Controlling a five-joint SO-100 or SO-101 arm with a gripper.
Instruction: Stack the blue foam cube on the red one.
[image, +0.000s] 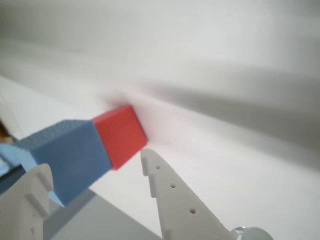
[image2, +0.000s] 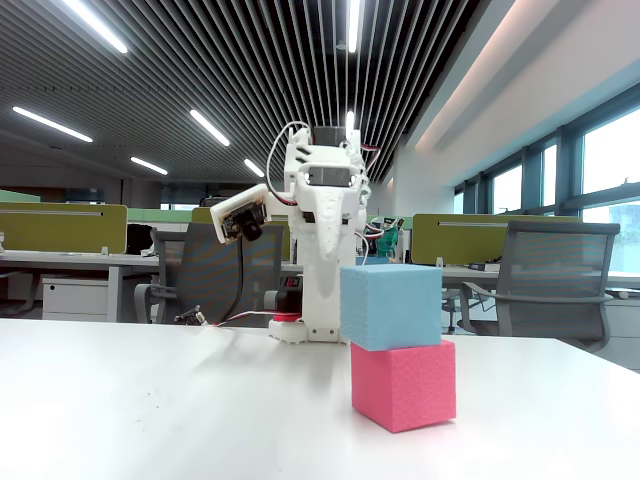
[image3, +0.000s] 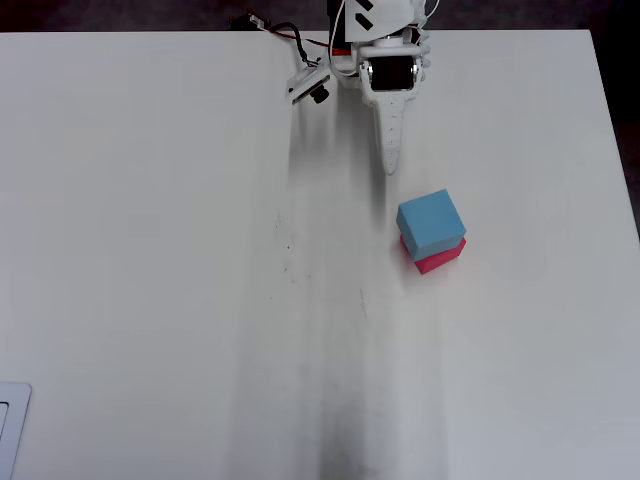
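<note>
Looks pretty much stacked already. Blue cube (image2: 391, 305) sitting on top of the red cube (image2: 404, 383) in the fixed view, twisted a bit and overhanging toward the arm side. In the overhead view, blue cube (image3: 431, 223) covering most of the red cube (image3: 440, 259), only a sliver of red peeking out at roughly 5 o'clock. Stack parked on the white tabletop (image3: 150, 250), at about 5 o'clock from the arm's base.

End effector (image: 95, 167) spread wide in the wrist view, holding nothing, fingers (image: 172, 192) clear of both cubes. Blue cube in that view is close to the lens, right by one fingertip.

Stuff that could go wrong from here: clipping the blue cube with a fingertip while backing out, since it's so near. Light foam, so one small nudge probably slides or tips it off. Off-center placement not helping either.
</note>
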